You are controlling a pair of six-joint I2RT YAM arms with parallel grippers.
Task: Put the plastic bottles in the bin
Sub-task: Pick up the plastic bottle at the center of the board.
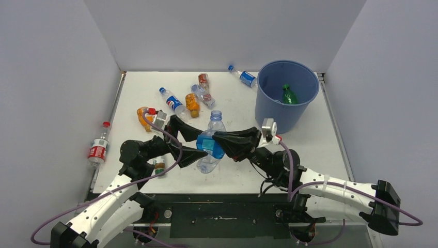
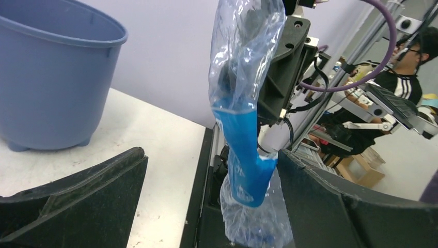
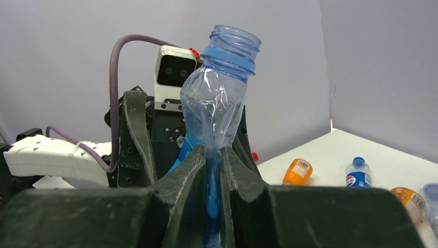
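Right pincer (image 3: 214, 157), crushed bottle (image 3: 219, 98): wrist-view only

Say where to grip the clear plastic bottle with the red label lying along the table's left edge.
Take the clear red-labelled plastic bottle by its labelled middle, probably from straight above: it lies flat with its red cap at the far end, so jaws closing left to right would span its round body.
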